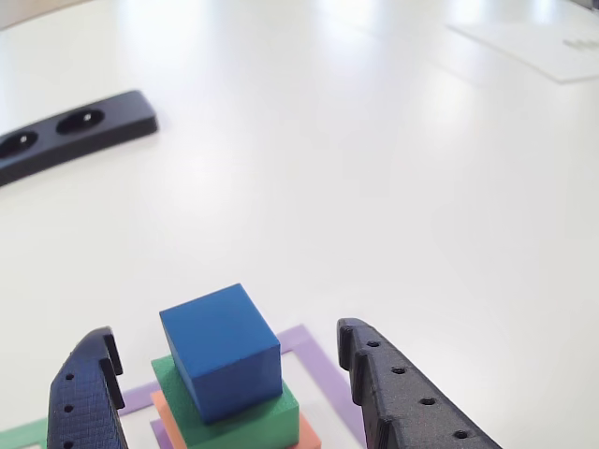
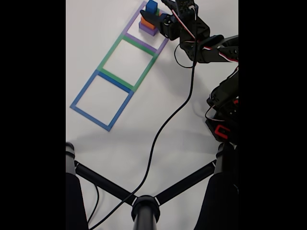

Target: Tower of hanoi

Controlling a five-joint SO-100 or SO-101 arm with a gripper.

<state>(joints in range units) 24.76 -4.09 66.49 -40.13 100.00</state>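
My fingers (image 1: 225, 393) are spread open, one on each side of the blue cube (image 1: 222, 351), touching nothing. It tops the green block (image 1: 271, 416) and orange block (image 1: 309, 435) in the purple square (image 2: 137, 19), far end of the tabletop (image 1: 374, 140); closing straight in should catch it.

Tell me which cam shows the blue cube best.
The other view: the blue cube sits close and sharp, top and two sides visible, atop the green block, between the open fingers. In the fixed view the cube is tiny at the top edge, next to the gripper.
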